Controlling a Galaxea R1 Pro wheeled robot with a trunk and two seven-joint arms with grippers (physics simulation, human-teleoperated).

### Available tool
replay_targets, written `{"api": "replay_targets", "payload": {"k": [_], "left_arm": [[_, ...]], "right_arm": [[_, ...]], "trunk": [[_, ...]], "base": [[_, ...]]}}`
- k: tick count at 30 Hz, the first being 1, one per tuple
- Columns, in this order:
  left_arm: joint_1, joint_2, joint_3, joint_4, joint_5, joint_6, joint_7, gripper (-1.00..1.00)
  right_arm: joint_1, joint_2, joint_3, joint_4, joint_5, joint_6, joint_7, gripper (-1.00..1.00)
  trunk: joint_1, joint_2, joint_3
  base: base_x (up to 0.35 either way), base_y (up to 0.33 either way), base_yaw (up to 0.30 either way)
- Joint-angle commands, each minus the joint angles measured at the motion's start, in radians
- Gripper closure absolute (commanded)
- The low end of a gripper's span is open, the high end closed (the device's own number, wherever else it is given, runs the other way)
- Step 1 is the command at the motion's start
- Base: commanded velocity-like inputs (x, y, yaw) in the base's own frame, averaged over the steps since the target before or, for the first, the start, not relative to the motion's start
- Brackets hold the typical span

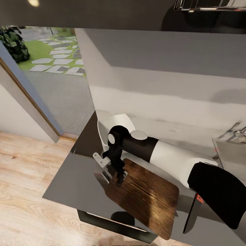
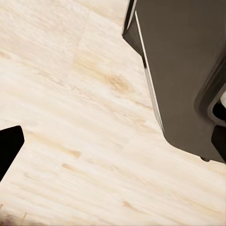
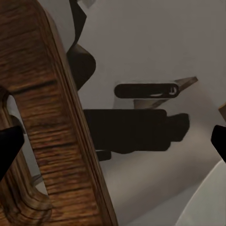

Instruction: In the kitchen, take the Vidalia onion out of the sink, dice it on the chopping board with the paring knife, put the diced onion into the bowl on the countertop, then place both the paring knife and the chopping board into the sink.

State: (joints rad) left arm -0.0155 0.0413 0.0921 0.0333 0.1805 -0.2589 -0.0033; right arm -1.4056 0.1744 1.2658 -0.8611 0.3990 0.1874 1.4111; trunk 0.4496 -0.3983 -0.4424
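The chopping board point(image 1: 147, 196) lies on the table point(image 1: 75, 184) near its front edge. The bowl point(image 1: 111, 128) sits behind the board, toward the far left. The right tool point(image 1: 116, 176) hangs over the board's far-left corner. The paring knife point(image 1: 191, 213) lies just right of the board. The sink point(image 1: 232, 153) is at the far right.

The right arm point(image 1: 171, 159) is a thick glossy white shell that changes to black sleeves at either end, one a broad black cuff at about 4 o'clock in the head view, the other a black collar toward the wrist. At the wrist sits a round black joint housing point(image 1: 116, 136) with a pale circular cap on its face and a white domed cap beside it. The right gripper point(image 1: 116, 176) is black with small light-grey metal brackets and finger plates; dark fingertips point(image 3: 9, 146) show at 9 and 3 o'clock in the right wrist view.
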Motion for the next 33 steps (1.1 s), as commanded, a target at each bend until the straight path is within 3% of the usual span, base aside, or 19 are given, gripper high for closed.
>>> {"api": "replay_targets", "payload": {"k": [1, 33], "left_arm": [[-0.001, 0.0, 0.008, 0.004, -0.003, -0.006, -0.001, -1.0], [-0.001, 0.0, 0.008, 0.004, -0.003, -0.007, -0.001, -1.0]], "right_arm": [[-0.001, 0.0, 0.001, -0.001, 0.001, 0.011, 0.003, -1.0], [0.005, 0.0, 0.002, -0.001, 0.001, 0.011, 0.002, -1.0]], "trunk": [[0.0, -0.002, -0.003], [0.0, -0.002, -0.036]], "base": [[0.0, 0.0, 0.0], [-0.027, 0.009, 0.0]]}}
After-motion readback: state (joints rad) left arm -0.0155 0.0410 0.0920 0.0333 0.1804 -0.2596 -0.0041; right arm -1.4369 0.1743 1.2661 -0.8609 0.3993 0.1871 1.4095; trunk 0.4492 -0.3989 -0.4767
